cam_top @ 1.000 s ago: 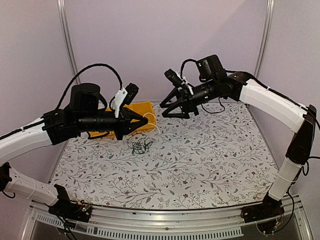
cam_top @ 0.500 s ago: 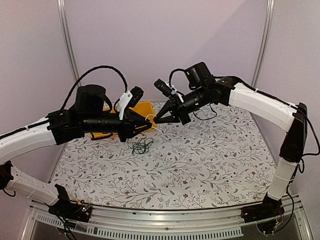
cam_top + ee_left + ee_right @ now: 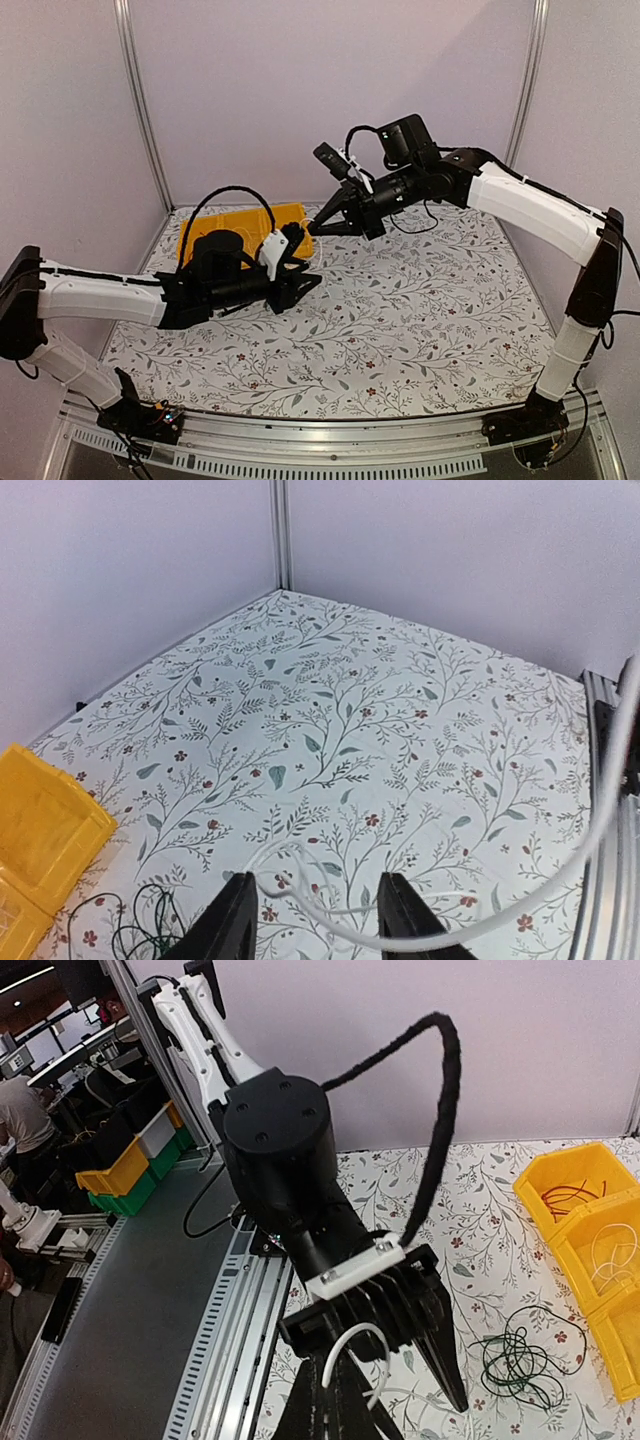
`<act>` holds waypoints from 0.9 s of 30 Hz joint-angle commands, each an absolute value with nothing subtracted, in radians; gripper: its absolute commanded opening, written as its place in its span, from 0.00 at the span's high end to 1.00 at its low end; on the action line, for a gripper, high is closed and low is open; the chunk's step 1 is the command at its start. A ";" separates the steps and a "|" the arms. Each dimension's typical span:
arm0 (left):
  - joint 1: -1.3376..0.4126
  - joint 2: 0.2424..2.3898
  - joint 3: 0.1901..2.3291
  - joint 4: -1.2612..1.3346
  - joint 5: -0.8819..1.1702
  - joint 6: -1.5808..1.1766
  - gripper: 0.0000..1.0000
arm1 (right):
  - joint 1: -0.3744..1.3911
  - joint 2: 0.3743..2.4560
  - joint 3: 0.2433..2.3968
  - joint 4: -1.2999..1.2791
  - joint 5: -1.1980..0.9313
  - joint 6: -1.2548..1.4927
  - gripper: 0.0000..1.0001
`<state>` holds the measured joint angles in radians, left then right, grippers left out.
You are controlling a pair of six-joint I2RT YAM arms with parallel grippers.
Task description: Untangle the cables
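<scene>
The flowered table [image 3: 430,320] fills the top external view, where the left arm [image 3: 100,295] lies low across it and hides the black tangle [image 3: 520,1362]. Both wrist cameras show that tangle on the cloth just beside the yellow bin [image 3: 235,216]. The whitish cable [image 3: 603,798] sweeps from the right in the left wrist view and loops between the fingers of the left gripper [image 3: 315,900], whose jaws stand wide apart, holding nothing. The right gripper [image 3: 312,228] hangs above, its jaws pinched together on the whitish cable.
</scene>
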<state>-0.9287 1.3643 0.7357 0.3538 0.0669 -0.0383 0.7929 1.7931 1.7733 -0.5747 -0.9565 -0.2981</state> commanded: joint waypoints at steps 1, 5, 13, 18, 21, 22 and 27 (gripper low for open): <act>-0.940 1.494 0.711 0.646 -0.053 -0.009 0.60 | 0.795 1.727 1.808 -0.549 -0.997 -0.261 1.00; -0.925 1.621 0.699 0.764 -0.093 -0.020 0.67 | 0.794 1.704 1.838 -0.558 -1.017 -0.252 1.00; -0.890 1.784 0.684 0.920 -0.060 -0.065 0.78 | 0.794 1.687 1.938 -0.615 -1.035 -0.252 1.00; -0.887 1.763 0.626 0.960 -0.041 -0.094 0.87 | 0.794 1.690 1.961 -0.640 -1.014 -0.276 1.00; -0.880 1.739 0.595 0.944 -0.051 -0.113 0.93 | 0.793 1.696 2.014 -0.673 -1.005 -0.298 1.00; -0.878 1.724 0.586 0.927 -0.054 -0.116 0.94 | 0.793 1.696 2.030 -0.681 -0.995 -0.306 1.00; -0.878 1.585 0.518 0.880 -0.087 -0.131 0.90 | 0.789 1.694 2.064 -0.713 -0.956 -0.333 1.00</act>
<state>-0.8898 1.7054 0.5594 0.8822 -0.0628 -0.1070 0.7921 1.7115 2.0350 -0.6697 -0.9890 -0.3016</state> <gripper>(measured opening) 0.071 0.020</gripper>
